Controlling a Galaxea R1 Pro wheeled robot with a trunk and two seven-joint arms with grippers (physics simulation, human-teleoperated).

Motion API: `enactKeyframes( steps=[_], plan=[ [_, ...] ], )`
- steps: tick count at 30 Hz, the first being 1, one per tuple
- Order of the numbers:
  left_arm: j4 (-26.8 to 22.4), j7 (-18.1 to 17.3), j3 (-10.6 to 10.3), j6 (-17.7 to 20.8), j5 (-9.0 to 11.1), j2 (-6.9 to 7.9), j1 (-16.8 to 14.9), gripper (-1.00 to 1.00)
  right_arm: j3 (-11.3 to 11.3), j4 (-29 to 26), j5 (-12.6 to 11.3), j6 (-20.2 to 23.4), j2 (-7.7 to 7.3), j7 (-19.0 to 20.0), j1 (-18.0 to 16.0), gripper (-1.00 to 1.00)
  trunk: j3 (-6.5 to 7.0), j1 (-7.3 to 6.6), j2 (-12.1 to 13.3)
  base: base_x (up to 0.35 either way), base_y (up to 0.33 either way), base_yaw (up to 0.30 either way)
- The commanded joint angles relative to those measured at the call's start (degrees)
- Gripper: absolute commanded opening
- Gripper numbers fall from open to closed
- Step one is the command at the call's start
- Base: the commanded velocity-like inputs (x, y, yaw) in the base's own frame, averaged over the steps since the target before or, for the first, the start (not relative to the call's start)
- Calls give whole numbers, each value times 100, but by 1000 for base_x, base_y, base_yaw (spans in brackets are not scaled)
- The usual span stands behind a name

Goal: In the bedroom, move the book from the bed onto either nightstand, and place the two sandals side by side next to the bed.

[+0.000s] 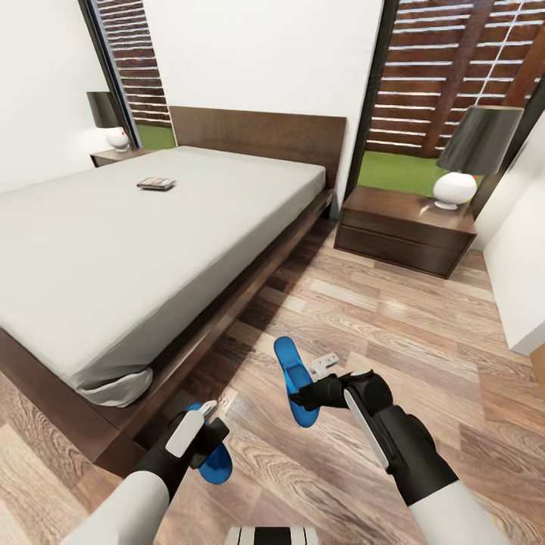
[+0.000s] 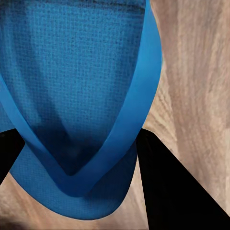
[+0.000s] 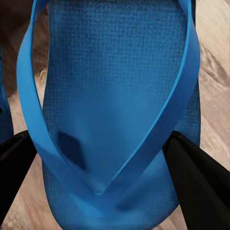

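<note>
We hold a bright blue flat sandal in each gripper — the left gripper [image 1: 203, 437] clamps the half-hidden left sandal [image 1: 217, 463] beside the dark-brown bed frame [image 1: 227, 314], the right gripper [image 1: 312, 393] clamps the other sandal [image 1: 291, 378]. The small dark paperback book [image 1: 156, 182] lies on the off-white mattress — its lettering is unreadable.

Open plank floor [image 1: 393, 318] beside bed [image 1: 113, 250], bed frame close left, nightstand [image 1: 405, 227] well ahead

Both arms are stretched forward and low. The left tool [image 1: 206, 437], down at seven o'clock, is clamped onto a blue sandal [image 1: 217, 462]. The right tool [image 1: 301, 395], near five o'clock, points toward nine with its black fingers [image 3: 199, 184] pinching the other sandal [image 1: 291, 378].
</note>
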Motion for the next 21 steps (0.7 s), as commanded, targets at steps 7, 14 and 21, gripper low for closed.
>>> enactKeyframes(
  steps=[7, 14, 21],
  plan=[
    [-1, 21, -10, -454, -13, -4, -4, -100, 13, -442, -14, 309, -33, -26, 34, -100, -161, 17, -12, 0, 0, -61],
    [0, 14, -26, -663, -24, -9, -4, -100, 17, -610, -16, 462, -52, -29, 40, -100, -316, 35, -21, 0, 0, -18],
    [3, -31, -23, -747, -1, -4, -4, -100, 26, -699, -17, 462, -79, -29, 41, -100, -471, 53, -30, 0, 0, -77]
  ],
)
